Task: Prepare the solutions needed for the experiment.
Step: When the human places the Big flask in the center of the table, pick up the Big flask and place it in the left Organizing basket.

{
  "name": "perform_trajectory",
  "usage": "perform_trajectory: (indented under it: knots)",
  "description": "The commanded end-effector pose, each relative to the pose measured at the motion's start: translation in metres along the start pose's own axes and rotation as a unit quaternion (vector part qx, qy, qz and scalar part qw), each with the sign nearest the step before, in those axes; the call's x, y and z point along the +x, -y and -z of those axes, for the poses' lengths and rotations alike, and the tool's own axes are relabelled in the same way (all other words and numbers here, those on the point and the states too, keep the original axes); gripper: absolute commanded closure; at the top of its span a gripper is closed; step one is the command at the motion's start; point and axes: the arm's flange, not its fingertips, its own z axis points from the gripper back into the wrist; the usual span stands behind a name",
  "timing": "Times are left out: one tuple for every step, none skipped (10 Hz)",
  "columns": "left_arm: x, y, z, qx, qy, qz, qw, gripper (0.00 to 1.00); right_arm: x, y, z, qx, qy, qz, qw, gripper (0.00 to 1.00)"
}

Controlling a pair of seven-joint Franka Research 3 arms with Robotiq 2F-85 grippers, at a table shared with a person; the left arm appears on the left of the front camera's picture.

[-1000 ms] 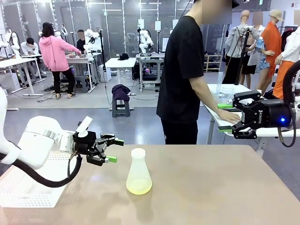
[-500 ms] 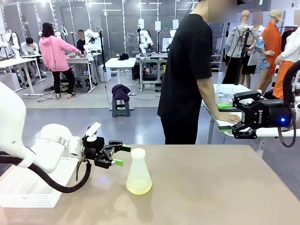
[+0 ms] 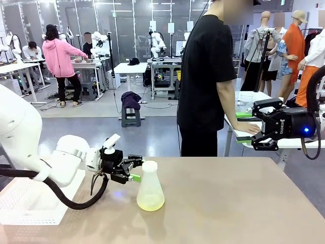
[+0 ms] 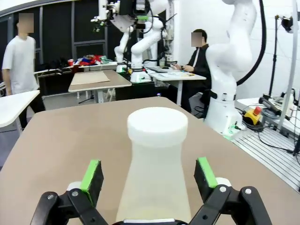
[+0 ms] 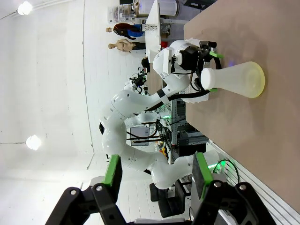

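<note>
Moving in from a second ago, the left hand (image 3: 137,169) now straddles the flask's neck, fingers spread wide with gaps on both sides. Flask (image 3: 150,187) stands upright mid-worktop (image 3: 244,203), pale yellow-green solution (image 3: 151,204) at its bottom. Right hand (image 3: 244,127) hovers released, well apart, grasping nothing.
</note>
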Motion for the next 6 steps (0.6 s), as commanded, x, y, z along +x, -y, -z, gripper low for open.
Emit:
perform_trajectory:
  knots:
    - [0.000,-0.006,0.007,-0.045,0.016,-0.011,0.999,0.00,0.000,-0.002,0.001,0.006,0.001,0.002,1.000,0.24]
    - [0.000,-0.007,0.010,-0.055,0.021,-0.013,0.998,0.00,0.000,-0.002,0.001,0.006,0.001,0.002,1.000,0.24]
    - [0.002,-0.006,0.012,-0.053,0.015,-0.012,0.998,0.00,0.000,-0.002,0.001,0.006,0.001,0.002,1.000,0.24]
    - [0.003,-0.009,0.017,-0.058,0.016,-0.014,0.998,0.00,0.000,-0.002,0.001,0.006,0.001,0.002,1.000,0.24]
    - [0.003,-0.012,0.020,-0.067,0.029,-0.014,0.997,0.00,0.000,-0.002,0.001,0.006,0.001,0.002,1.000,0.24]
    - [0.003,-0.015,0.022,-0.079,0.041,-0.018,0.996,0.00,0.000,-0.002,0.001,0.006,0.001,0.002,1.000,0.24]
